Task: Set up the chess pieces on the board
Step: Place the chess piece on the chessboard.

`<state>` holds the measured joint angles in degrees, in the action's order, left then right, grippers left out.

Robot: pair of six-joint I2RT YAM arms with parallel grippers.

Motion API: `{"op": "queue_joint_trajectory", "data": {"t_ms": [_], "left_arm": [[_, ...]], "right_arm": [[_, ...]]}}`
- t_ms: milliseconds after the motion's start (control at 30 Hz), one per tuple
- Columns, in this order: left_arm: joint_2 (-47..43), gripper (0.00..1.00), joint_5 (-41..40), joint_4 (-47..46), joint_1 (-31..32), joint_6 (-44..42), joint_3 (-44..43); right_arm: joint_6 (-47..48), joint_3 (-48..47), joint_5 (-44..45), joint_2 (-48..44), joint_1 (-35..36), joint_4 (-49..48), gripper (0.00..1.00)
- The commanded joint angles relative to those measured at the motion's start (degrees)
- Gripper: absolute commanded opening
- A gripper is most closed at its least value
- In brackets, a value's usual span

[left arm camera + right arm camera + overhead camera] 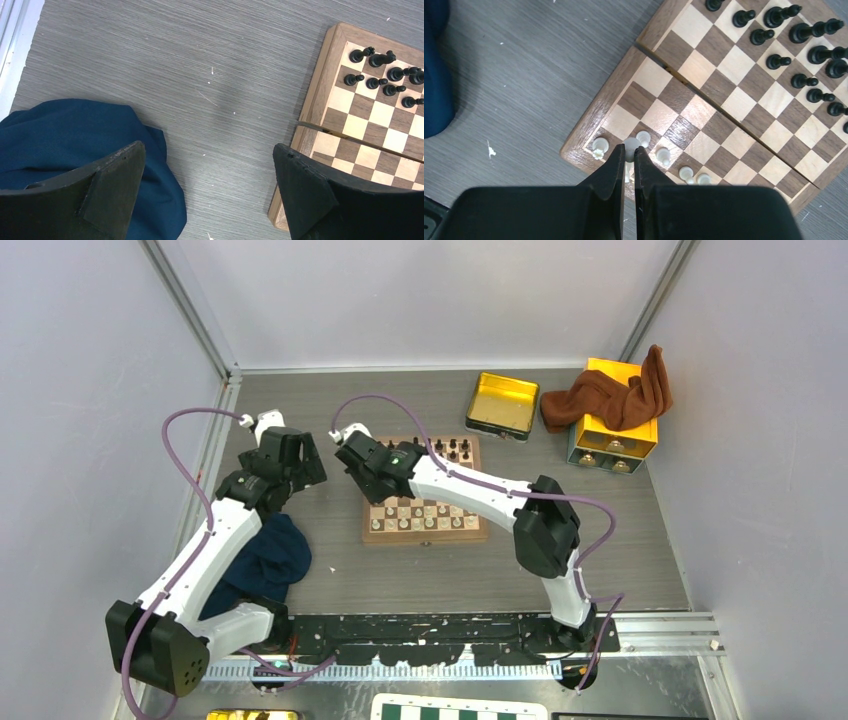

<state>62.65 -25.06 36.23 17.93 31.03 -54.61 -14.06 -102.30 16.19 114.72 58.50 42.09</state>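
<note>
Right wrist view: the right gripper (629, 151) has its jaws nearly together, clamped on a cream chess piece (630, 144). It is at the near-left corner of the board (594, 112), between the corner piece (599, 146) and another cream piece (642, 137), close to both. I cannot tell whether its base touches the wood. The dark pieces (774, 61) stand along the far side.

To do this step well, I judge the piece should go straight down onto the middle of its square. The jaws should part only a little once it sits flat, then rise vertically so neither neighbour is clipped.

The left gripper (207, 150) hangs with jaws wide apart and empty over the worktop (150, 60), between a blue cloth (65, 135) and the board's left edge.
</note>
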Motion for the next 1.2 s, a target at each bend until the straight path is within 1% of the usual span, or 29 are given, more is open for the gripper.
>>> {"op": "queue_joint_trajectory", "data": {"t_ms": [0, 500, 1167], "left_arm": [[-1.7, 1.0, -1.69, -0.55, -0.44, -0.23, 0.02], [-2.52, 1.0, -3.46, 0.6, -0.53, -0.14, 0.97], [-3.24, 1.0, -4.23, 1.29, -0.53, 0.37, 2.12]], "right_arm": [[0.27, -0.82, -0.92, -0.19, 0.88, -0.77, 0.01], [0.0, 1.72, -1.51, 1.4, 1.43, -3.52, 0.01], [0.0, 1.82, -3.09, 5.19, 1.45, -4.87, 0.01]]}}
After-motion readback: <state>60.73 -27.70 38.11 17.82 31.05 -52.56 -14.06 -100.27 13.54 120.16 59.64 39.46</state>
